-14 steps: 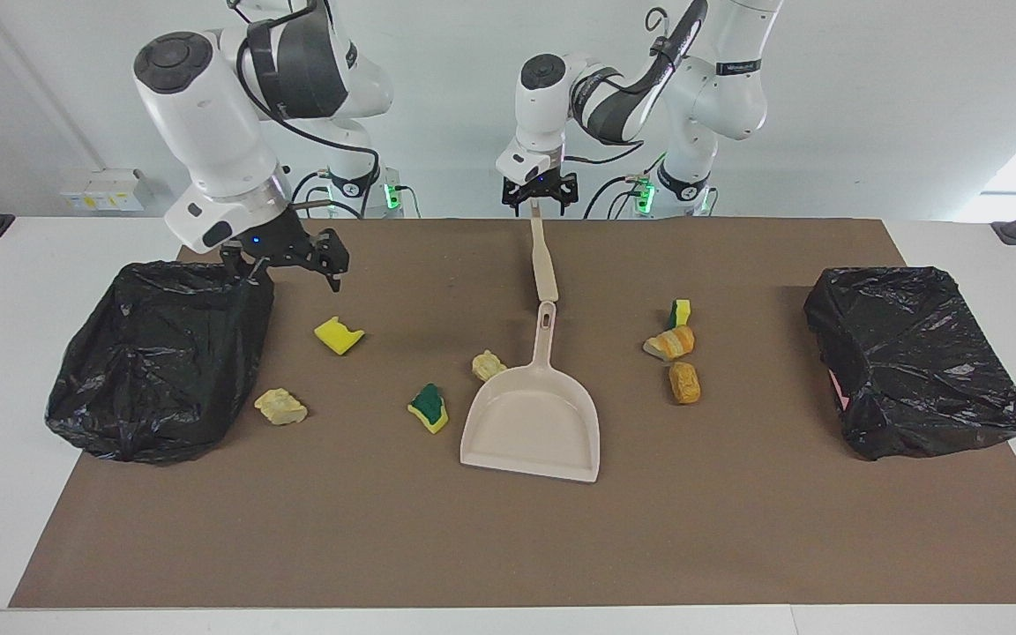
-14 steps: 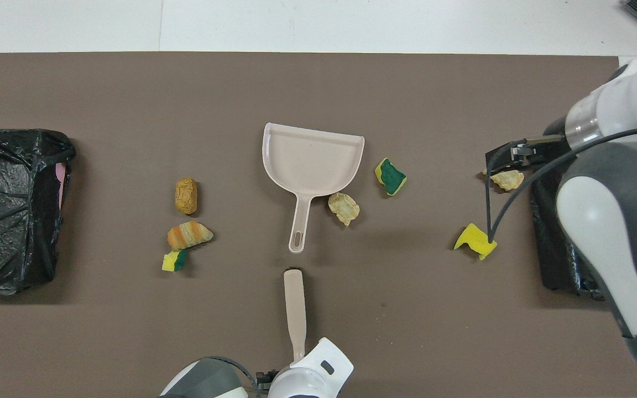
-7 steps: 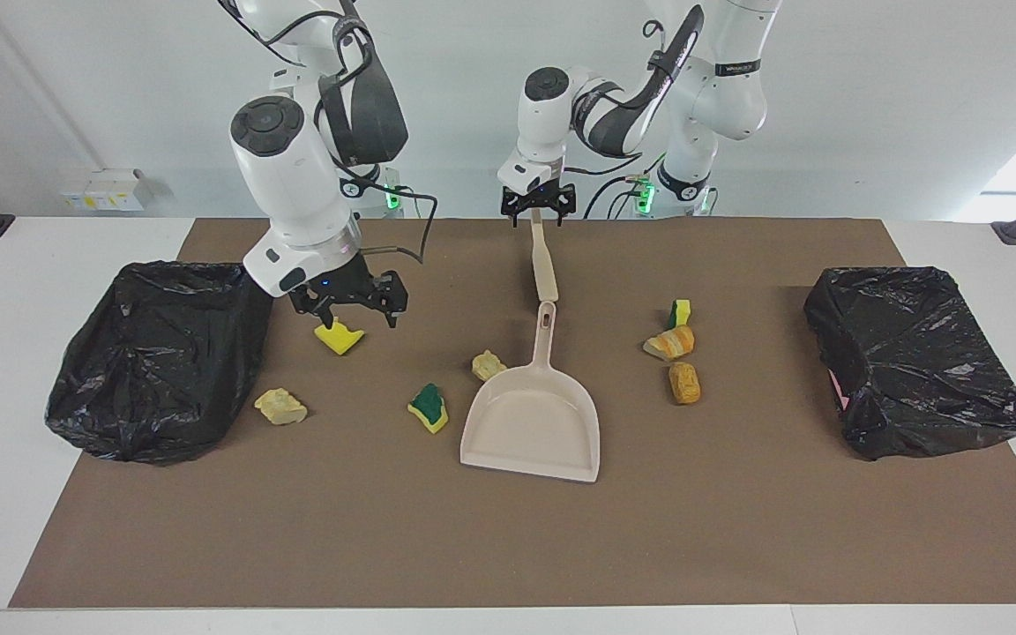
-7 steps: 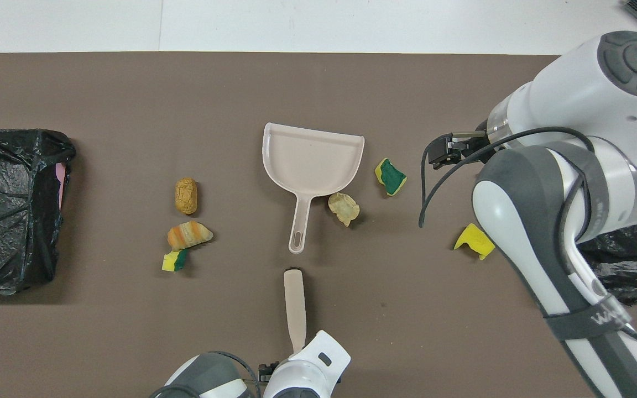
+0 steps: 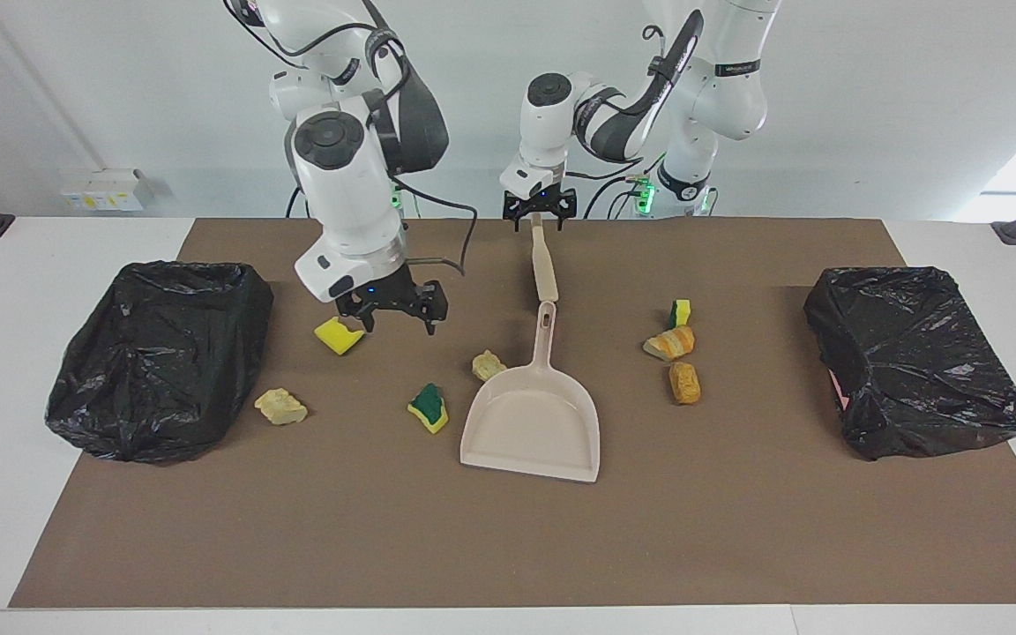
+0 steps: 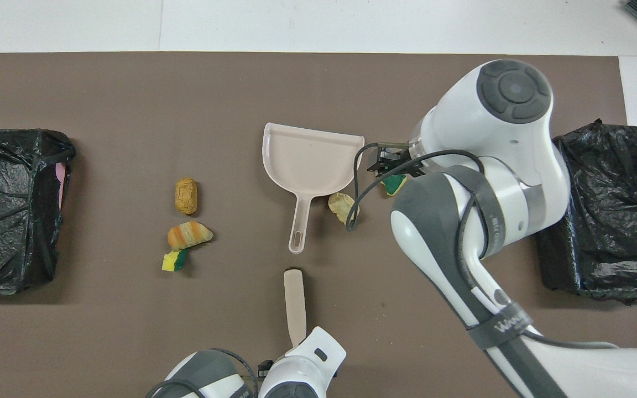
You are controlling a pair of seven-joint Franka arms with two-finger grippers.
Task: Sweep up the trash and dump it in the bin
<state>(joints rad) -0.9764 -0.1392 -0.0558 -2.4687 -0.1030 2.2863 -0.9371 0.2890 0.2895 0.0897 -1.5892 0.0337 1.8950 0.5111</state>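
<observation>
Seven trash chunks lie on the brown mat: a yellow sponge (image 5: pixel 338 336), a beige chunk (image 5: pixel 280 407), a green-and-yellow sponge (image 5: pixel 429 407), a beige chunk (image 5: pixel 489 364) beside the dustpan's handle, and three together: small green-and-yellow (image 5: pixel 680 312), orange striped (image 5: pixel 670 343), orange-brown (image 5: pixel 684 382). The beige dustpan (image 5: pixel 533 423) lies mid-mat. The brush (image 5: pixel 543 265) lies nearer the robots, end to end with the dustpan's handle; its bristles do not show. My left gripper (image 5: pixel 537 213) is open, astride the brush's end. My right gripper (image 5: pixel 398 323) is open and empty, raised beside the yellow sponge.
A bin lined with a black bag (image 5: pixel 160 357) stands at the right arm's end of the mat, another (image 5: pixel 914 357) at the left arm's end. In the overhead view the right arm (image 6: pixel 484 182) covers the yellow sponge and the beige chunk beside the bin.
My right gripper has swung from over the bin at its end toward the middle, past the yellow sponge. My left gripper has come down a little over the brush's end. Nothing on the mat moved.
</observation>
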